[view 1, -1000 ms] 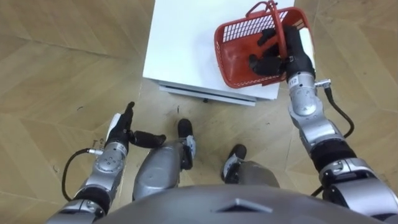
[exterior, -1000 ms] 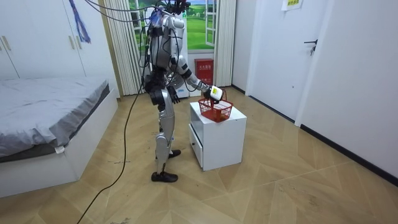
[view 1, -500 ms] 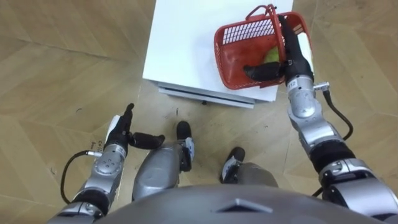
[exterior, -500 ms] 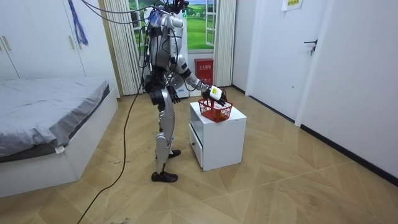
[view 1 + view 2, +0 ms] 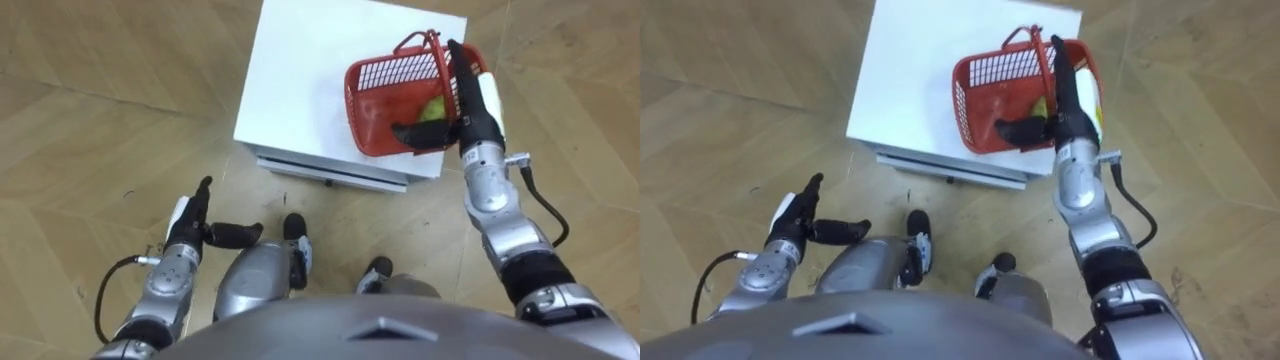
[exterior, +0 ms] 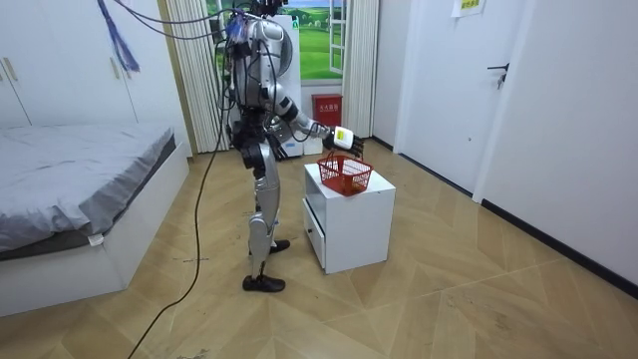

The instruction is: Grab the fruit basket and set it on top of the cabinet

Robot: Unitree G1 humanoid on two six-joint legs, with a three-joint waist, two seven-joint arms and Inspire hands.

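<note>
The red plastic fruit basket [image 5: 385,95] [image 6: 344,176] stands on the near right corner of a white cabinet [image 5: 320,70]. Its handles [image 5: 425,40] are up, and a green-yellow fruit [image 5: 433,108] lies inside. My right hand [image 5: 468,100] [image 5: 1068,95] hovers over the basket's right rim, open, with fingers straight and thumb stretched out above the fruit. In the room view this hand [image 6: 344,137] is clearly above the basket and holds nothing. My left hand [image 5: 190,222] hangs open beside my left thigh.
I stand upright at the white cabinet [image 6: 349,219], which has a drawer front facing me. A bed [image 6: 80,189] fills the room view's left, and a door [image 6: 513,90] is at its right. A red box [image 6: 326,108] stands under the window.
My right hand has come up out of the basket and its curled fingers have straightened. The basket stays on the cabinet. The eye view has shifted slightly.
</note>
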